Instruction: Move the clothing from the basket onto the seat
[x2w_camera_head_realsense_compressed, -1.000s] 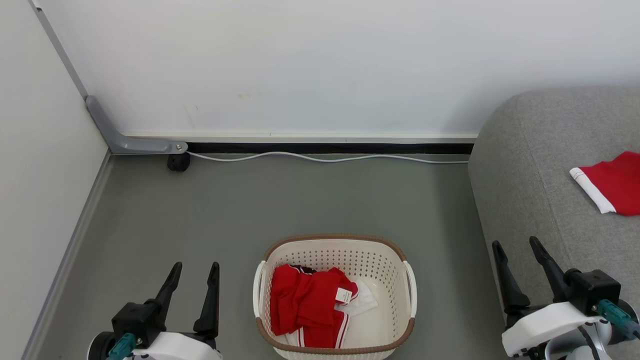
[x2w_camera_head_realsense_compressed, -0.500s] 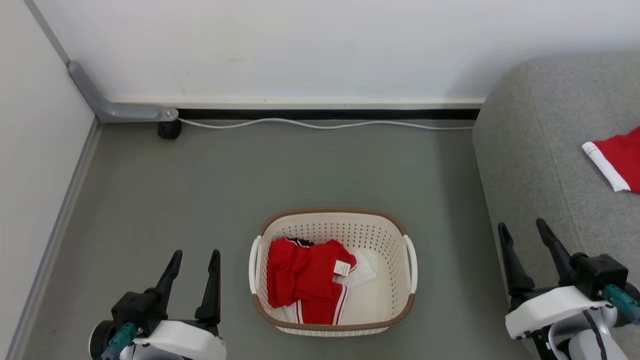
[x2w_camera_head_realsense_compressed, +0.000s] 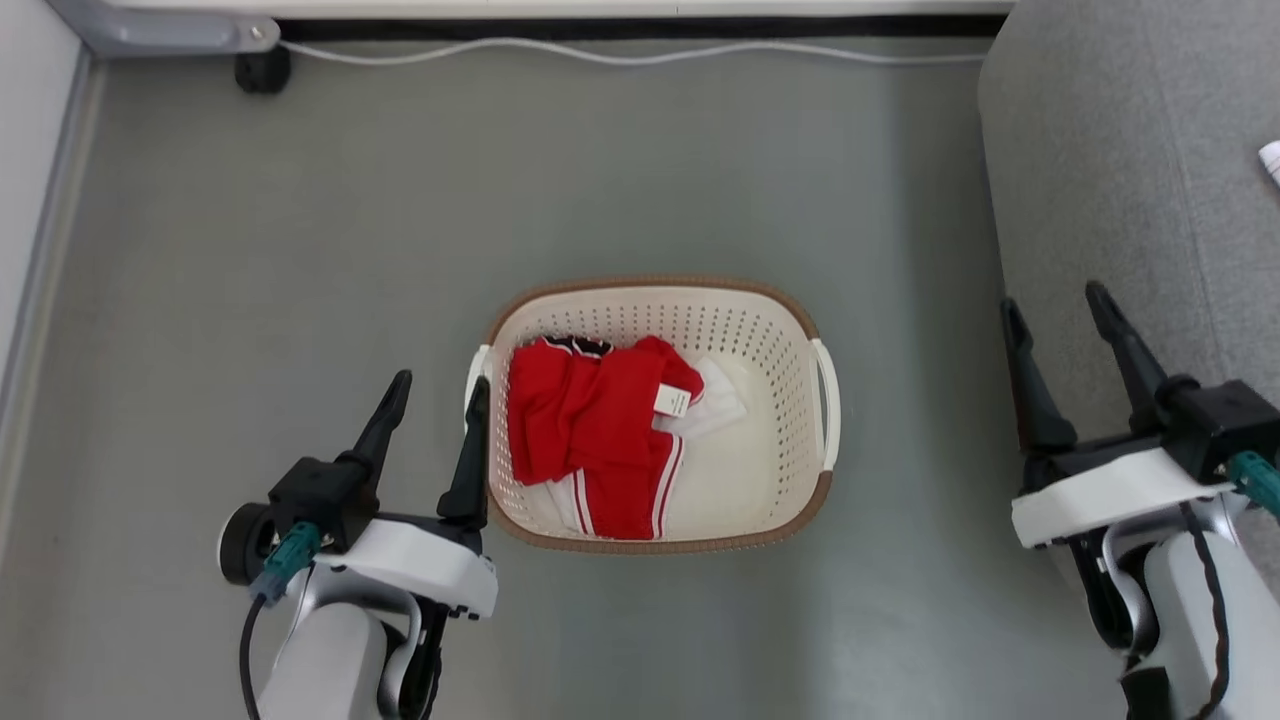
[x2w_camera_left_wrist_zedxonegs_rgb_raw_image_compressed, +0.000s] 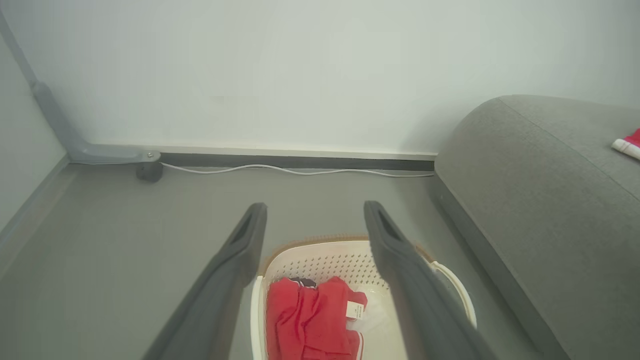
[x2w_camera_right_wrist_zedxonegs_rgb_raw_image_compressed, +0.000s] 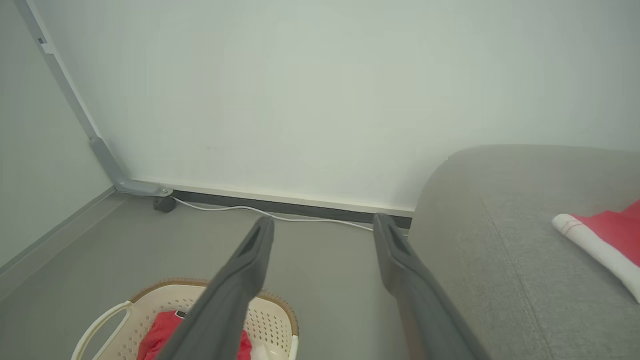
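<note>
Your left pincer (x2w_camera_head_realsense_compressed: 441, 380) and right pincer (x2w_camera_head_realsense_compressed: 1052, 296) gape empty; lower the left onto centre-frame clothing (x2w_camera_head_realsense_compressed: 590, 430), clearing the basket (x2w_camera_head_realsense_compressed: 655, 284) rim.

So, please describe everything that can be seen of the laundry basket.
The laundry basket is small, of cream plastic, with perforated walls, a brown rim and a white handle on each side. It stands upright on the grey floor, apart from the grey sofa. Red and white clothing lies mostly in its left half; part of its bottom on the right is bare. The open left gripper is at its left handle; contact cannot be told.
</note>
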